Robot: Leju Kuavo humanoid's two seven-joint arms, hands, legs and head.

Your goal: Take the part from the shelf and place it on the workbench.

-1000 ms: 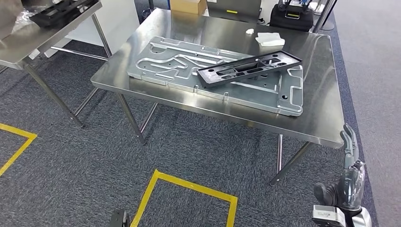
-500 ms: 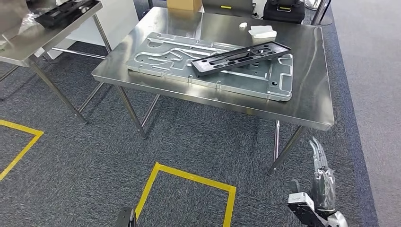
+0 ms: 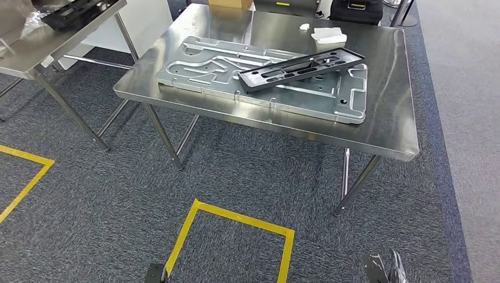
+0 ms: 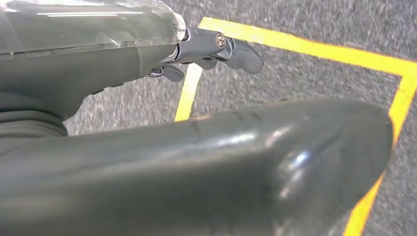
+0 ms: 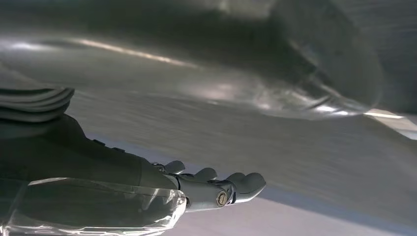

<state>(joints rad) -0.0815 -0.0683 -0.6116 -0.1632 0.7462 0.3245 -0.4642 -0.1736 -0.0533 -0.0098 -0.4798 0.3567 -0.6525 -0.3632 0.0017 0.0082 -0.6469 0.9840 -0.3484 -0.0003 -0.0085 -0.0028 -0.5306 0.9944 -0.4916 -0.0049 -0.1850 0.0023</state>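
On the workbench [image 3: 389,127], seen from the head view, the black part [image 3: 302,69] is lying across a large silver metal plate [image 3: 206,73], and folded white cloths [image 3: 329,36] are sitting beyond the plate near the far edge. A second steel table [image 3: 35,47] is standing close beside the workbench, on its left, carrying a dark tray [image 3: 73,13] whose contents are too small to tell. Yellow floor tape [image 3: 236,221] is running on the carpet in front of the workbench. The right hand [image 3: 386,270] is hanging low beside the tape.

The left wrist view is showing the left hand [image 4: 206,49] over the carpet, fingers lightly curled, gripping nothing.

The right wrist view is showing the right hand's fingers [image 5: 246,183] extended and empty.
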